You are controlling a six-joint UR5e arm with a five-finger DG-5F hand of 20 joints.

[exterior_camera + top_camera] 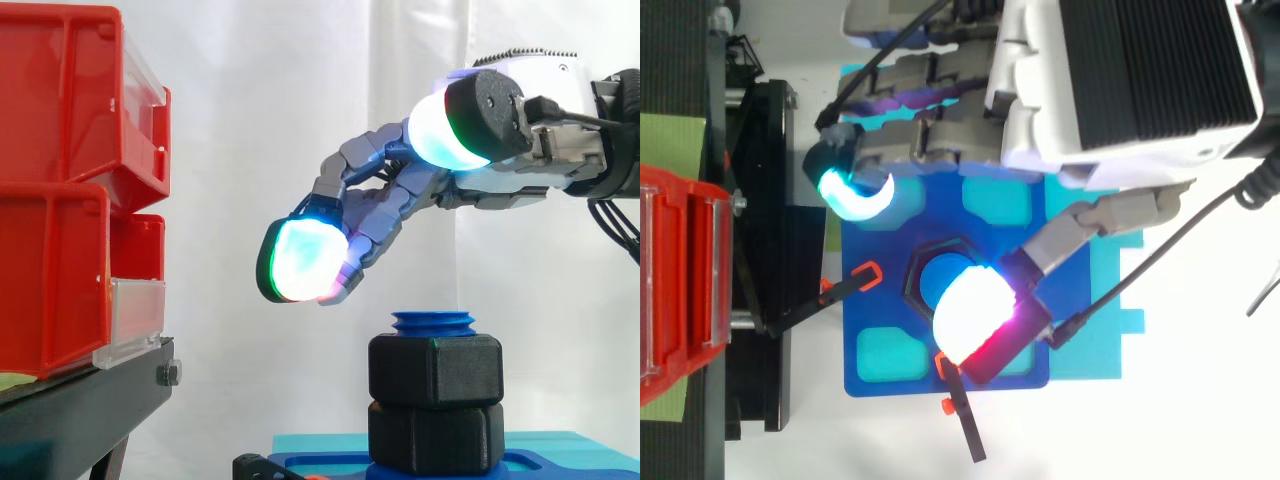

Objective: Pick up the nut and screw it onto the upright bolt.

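A blue upright bolt (432,322) rises from a blue base plate (890,300). Two black hex nuts sit stacked on it: the upper nut (435,368) lies just under the bolt's top, the lower nut (435,435) rests on the plate. From above, the nut (925,255) rings the bolt's blue top (938,280). My hand (400,190) hovers over and left of the bolt, open, its fingers loosely stretched down to the left and holding nothing. One glowing fingertip (300,260) hangs high above the upper nut, clear of it.
Red bins (60,180) are stacked on a black stand (80,410) at the left. Small black and orange clamps (850,285) stand at the plate's left and front edges. The plate lies on a teal mat (1090,320).
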